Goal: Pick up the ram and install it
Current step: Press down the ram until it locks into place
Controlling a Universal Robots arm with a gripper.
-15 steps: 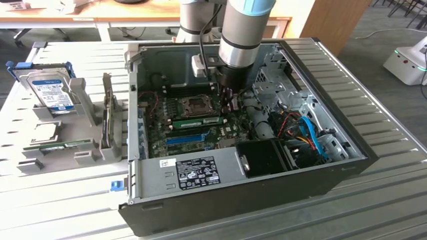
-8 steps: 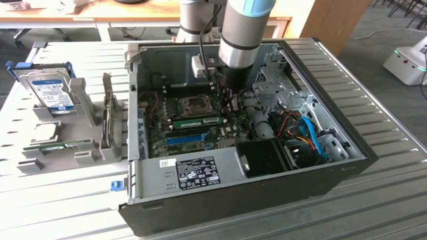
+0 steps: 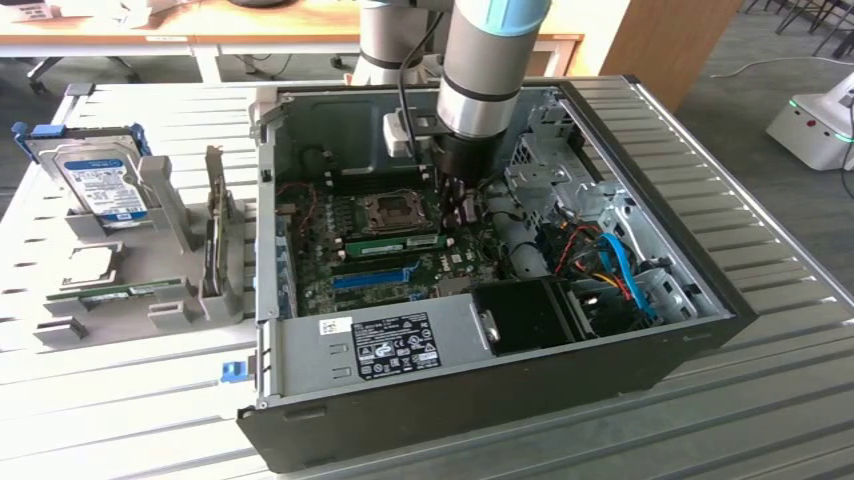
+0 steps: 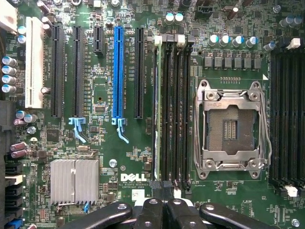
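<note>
Where my arm reaches down into the open case point(image 3: 441, 420), my pincer point(image 4: 164, 198) hangs over the motherboard point(image 4: 102, 157). Its fingers point(image 4: 150, 212) are pressed together, with no gap between the tips, and I can see nothing pinched between them.

The ram point(image 4: 156, 109) stands on edge in a bank of black slots point(image 4: 174, 109) between the socket point(image 4: 231, 126) and the blue slot point(image 4: 118, 71). It sits in the slot of that bank farthest from the socket. My closed tips are over one end of the bank, right by the end of the ram, though I cannot tell whether they touch it.

In the exterior view the ram point(image 3: 400, 243) shows as a green strip lying along the board just beside the socket point(image 3: 396, 210), on the side nearer the camera. My pincer point(image 3: 461, 215) is at its end toward the exterior view's right.

The case lies on its side on a slatted table point(image 3: 747, 400). Right beside it, toward the exterior view's left, a grey rack point(image 3: 167, 200) holds a drive point(image 3: 107, 185) with a blue label. A second green stick point(image 3: 130, 292) lies in a low holder point(image 3: 160, 312) near it.
</note>
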